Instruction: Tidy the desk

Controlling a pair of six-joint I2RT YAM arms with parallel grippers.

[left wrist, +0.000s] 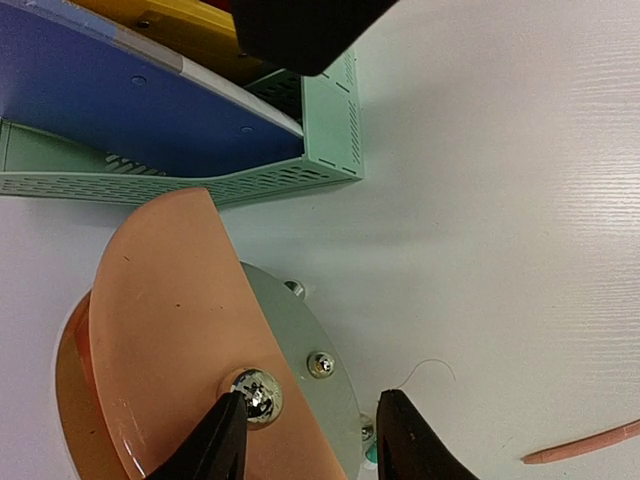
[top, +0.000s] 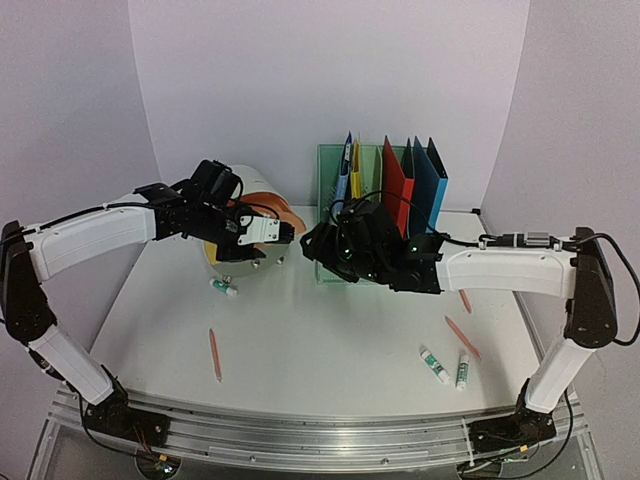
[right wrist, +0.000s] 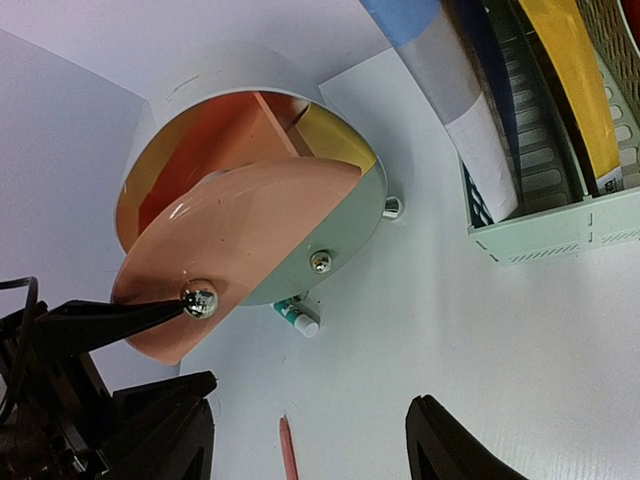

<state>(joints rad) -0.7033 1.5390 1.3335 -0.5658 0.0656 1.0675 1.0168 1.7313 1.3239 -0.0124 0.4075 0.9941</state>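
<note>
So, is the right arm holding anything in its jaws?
No, the right gripper has its jaws wide apart, with only the desk and a pink pen showing between them.

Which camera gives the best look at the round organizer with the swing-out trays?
Right wrist: the organizer shows nearly whole, white drum, orange tray swung out, green tray beneath. Left wrist crops it to the tray fronts and knobs beside the left hand. In the top view that hand covers much of it.

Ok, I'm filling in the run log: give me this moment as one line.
left gripper: open, at knob of pink tray | right gripper: open, empty | desk: pens, glue sticks loose
</note>
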